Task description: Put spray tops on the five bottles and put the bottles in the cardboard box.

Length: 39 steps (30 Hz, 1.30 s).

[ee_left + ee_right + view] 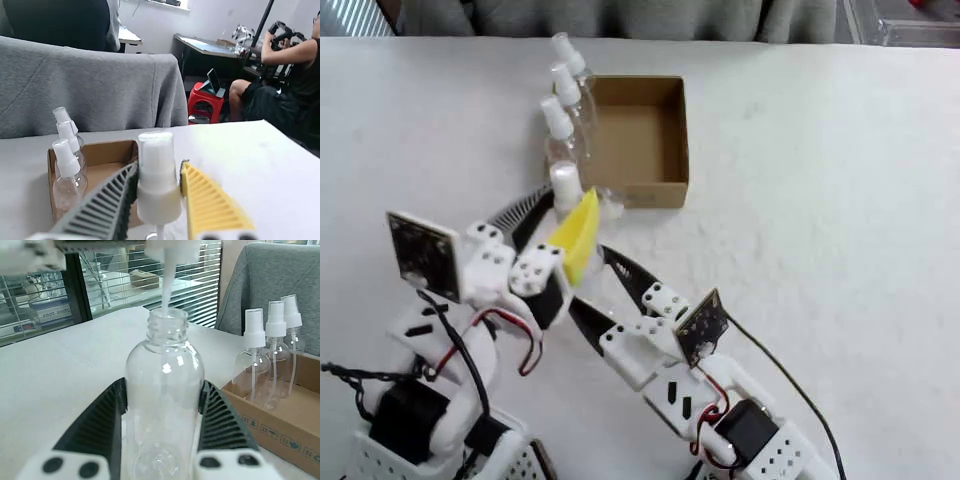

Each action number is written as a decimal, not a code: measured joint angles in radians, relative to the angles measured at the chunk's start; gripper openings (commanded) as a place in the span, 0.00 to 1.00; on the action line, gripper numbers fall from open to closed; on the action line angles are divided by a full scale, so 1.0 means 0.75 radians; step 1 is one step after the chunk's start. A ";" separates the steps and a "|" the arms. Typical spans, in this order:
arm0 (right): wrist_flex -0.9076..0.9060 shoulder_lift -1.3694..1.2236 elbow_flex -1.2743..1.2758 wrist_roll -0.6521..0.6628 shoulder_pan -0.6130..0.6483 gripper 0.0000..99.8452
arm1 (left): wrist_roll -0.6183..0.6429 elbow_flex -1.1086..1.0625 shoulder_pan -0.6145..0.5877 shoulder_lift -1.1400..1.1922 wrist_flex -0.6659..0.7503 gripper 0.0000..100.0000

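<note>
the left gripper (159,171) is clenched on a spray top (157,187), its tube dipping into the open bottle (164,357) grasped by the right gripper (162,387), left of centre in the high view, just beside the cardboard box (656,193) holding three capped bottles (563,112).

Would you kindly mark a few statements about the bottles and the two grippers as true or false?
1. The right gripper holds a clear bottle with no top on its neck. True.
2. The left gripper is empty. False: it grips a spray top.
3. Three bottles at the cardboard box carry spray tops. True.
4. The held spray top is seated on the clear bottle. False: only its tube reaches into the neck.
</note>
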<state>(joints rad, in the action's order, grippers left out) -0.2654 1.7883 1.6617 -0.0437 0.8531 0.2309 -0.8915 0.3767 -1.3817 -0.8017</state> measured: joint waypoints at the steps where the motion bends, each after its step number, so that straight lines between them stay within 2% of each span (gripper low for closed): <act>1: 0.000 0.000 0.000 0.000 0.000 0.02 | -0.020 -0.037 0.004 -0.020 0.000 0.08; 14: -0.002 -0.002 0.000 0.006 0.000 0.02 | -0.080 -0.260 0.014 -0.250 0.000 0.08; 22: -0.008 -0.002 0.000 0.008 0.002 0.02 | -0.080 -0.291 0.018 -0.260 0.002 0.08; 24: -0.008 -0.002 0.000 0.008 0.002 0.02 | -0.080 -0.291 0.018 -0.260 0.002 0.11; 28: -0.008 -0.002 0.000 0.008 0.002 0.02 | -0.080 -0.293 0.018 -0.260 0.000 0.25; 31: -0.008 0.000 0.000 0.008 -0.002 0.02 | -0.080 -0.293 0.014 -0.258 -0.076 0.33; 35: -0.008 0.000 0.000 0.008 -0.043 0.02 | -0.080 -0.293 0.014 -0.252 -0.160 0.34; 39: -0.008 0.000 0.000 0.008 -0.070 0.02 | -0.080 -0.284 0.014 -0.252 -0.166 0.34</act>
<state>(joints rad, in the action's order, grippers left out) -0.2716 1.7883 1.6617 -0.0376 0.8009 0.1711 -1.1047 0.3874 -1.5704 -0.9260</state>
